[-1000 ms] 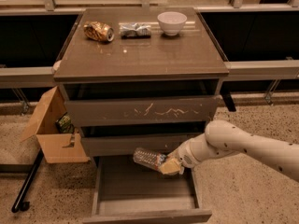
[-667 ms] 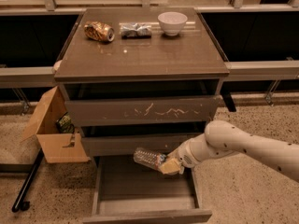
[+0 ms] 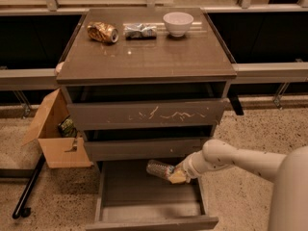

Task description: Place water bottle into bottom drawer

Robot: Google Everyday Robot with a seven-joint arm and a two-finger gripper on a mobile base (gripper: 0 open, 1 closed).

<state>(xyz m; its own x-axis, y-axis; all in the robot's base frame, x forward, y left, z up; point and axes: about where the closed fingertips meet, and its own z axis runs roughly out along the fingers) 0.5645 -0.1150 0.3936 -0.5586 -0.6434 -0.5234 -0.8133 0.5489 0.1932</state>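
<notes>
The water bottle (image 3: 159, 169) is clear ribbed plastic and lies on its side in the air over the bottom drawer, its free end pointing left. My gripper (image 3: 176, 175) is shut on the bottle's right end and reaches in from the right on a white arm (image 3: 231, 159). The bottom drawer (image 3: 144, 211) is pulled out, with a flat grey-brown tray and a plain front panel at the lower edge of the view. The bottle hangs over the back right part of the tray, a little above its floor.
Two upper drawers are partly open; the top front (image 3: 147, 113) has white scratches. On the cabinet top lie a gold-brown can (image 3: 102, 32), a silver foil packet (image 3: 140, 31) and a white bowl (image 3: 178, 23). An open cardboard box (image 3: 55, 134) stands left of the cabinet.
</notes>
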